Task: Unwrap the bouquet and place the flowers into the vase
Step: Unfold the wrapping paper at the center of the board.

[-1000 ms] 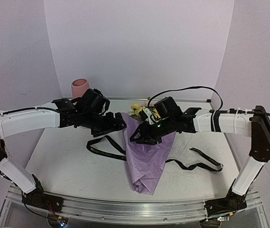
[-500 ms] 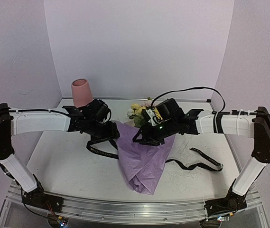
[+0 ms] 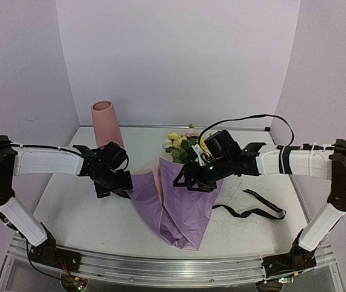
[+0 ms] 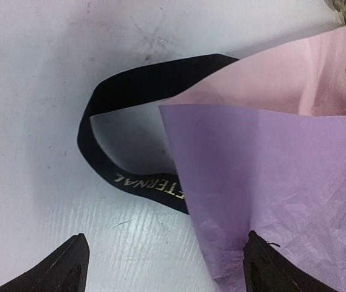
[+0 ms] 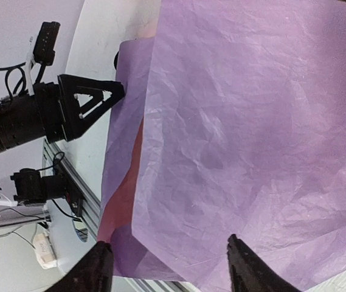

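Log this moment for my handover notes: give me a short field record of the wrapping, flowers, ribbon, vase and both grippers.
wrapping paper: lilac, partly unfolded, lying on the table, a pink sheet showing beneath
flowers: lying at the paper's far end, not in the vase
ribbon: black, untied, loose on the table, partly under the paper
vase: upright at far left, apart from the paper
left gripper: open, over the paper's left edge
right gripper: open, over the paper
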Controlling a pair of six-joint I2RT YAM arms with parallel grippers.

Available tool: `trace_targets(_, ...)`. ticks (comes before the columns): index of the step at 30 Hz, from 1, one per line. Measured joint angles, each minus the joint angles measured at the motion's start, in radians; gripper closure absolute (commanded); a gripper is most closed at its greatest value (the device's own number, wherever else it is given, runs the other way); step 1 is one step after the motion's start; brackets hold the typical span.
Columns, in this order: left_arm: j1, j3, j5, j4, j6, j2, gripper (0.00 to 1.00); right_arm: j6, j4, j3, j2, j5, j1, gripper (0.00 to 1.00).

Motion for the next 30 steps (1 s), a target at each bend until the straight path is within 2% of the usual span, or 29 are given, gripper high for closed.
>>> trace_targets(2, 0.004, -0.009, -0.011, -0.022, -0.026, -0.033, 0.08, -0.009, -0.011, 0.000, 0.005, 0.002, 0.000, 0.21)
trace_targets(4, 0.008, -0.008, -0.013, -0.032, -0.040, -0.081, 0.08, -0.021, -0.024, 0.004, 0.019, 0.005, 0.001, 0.24)
trace_targets(10, 0.008, 0.074, 0.005, -0.048, -0.026, -0.198, 0.09, -0.044, -0.054, 0.048, 0.081, 0.006, 0.027, 0.49)
trace_targets(14, 0.008, 0.153, 0.046, -0.039, -0.021, -0.225, 0.08, -0.054, -0.063, 0.099, 0.126, -0.007, 0.071, 0.53)
trace_targets(16, 0.008, 0.175, 0.065, -0.031, -0.022, -0.226, 0.06, -0.059, -0.065, 0.130, 0.151, -0.017, 0.095, 0.52)
trace_targets(19, 0.008, 0.180, 0.078, -0.027, -0.038, -0.227, 0.01, -0.067, -0.067, 0.192, 0.191, -0.028, 0.134, 0.40)
trace_targets(21, 0.008, 0.178, 0.071, -0.030, -0.061, -0.229, 0.01, -0.072, -0.066, 0.223, 0.210, -0.031, 0.155, 0.33)
trace_targets(28, 0.008, 0.087, -0.024, -0.103, -0.193, -0.295, 0.02, -0.072, -0.084, 0.247, 0.218, -0.004, 0.189, 0.24)
trace_targets(30, 0.008, 0.065, -0.048, -0.132, -0.219, -0.307, 0.05, -0.064, -0.091, 0.247, 0.218, 0.014, 0.188, 0.22)
